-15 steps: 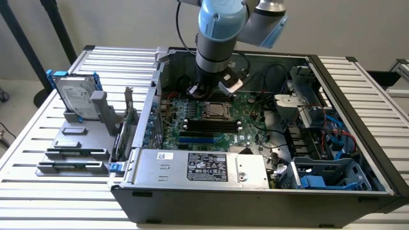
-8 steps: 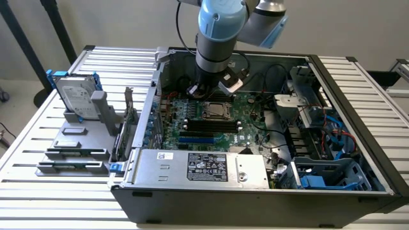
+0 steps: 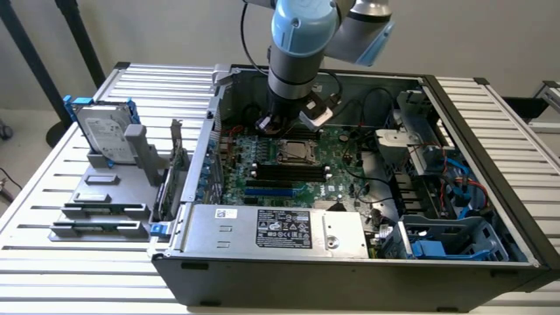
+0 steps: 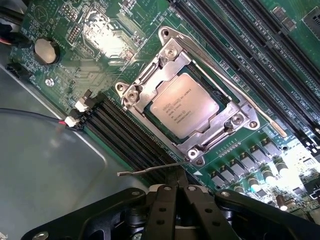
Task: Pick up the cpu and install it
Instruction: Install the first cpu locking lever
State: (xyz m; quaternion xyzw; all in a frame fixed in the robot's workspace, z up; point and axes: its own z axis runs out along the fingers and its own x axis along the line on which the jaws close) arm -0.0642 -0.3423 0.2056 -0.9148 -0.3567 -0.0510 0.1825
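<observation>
The cpu (image 4: pixel 185 107), a silvery square chip with printed text, lies in its socket on the green motherboard (image 4: pixel 250 60). A metal retention frame (image 4: pixel 150 82) lies around its edges. In the exterior view the cpu (image 3: pixel 298 152) is in the middle of the open computer case (image 3: pixel 350 262). My gripper (image 3: pixel 284 125) hangs just above the board, close behind the socket. In the wrist view the black fingers (image 4: pixel 167 200) are pressed together, and my gripper (image 4: pixel 180 176) is shut with nothing held. A thin metal lever end (image 4: pixel 150 170) lies just past the tips.
Black memory slots (image 4: pixel 125 135) run beside the socket. A silver power supply (image 3: pixel 275 230) fills the case's front, with drive cages and cables (image 3: pixel 437 190) at the exterior view's right. A grey parts stand (image 3: pixel 109 197) holding a hard drive (image 3: pixel 101 131) stands outside the case at the exterior view's left.
</observation>
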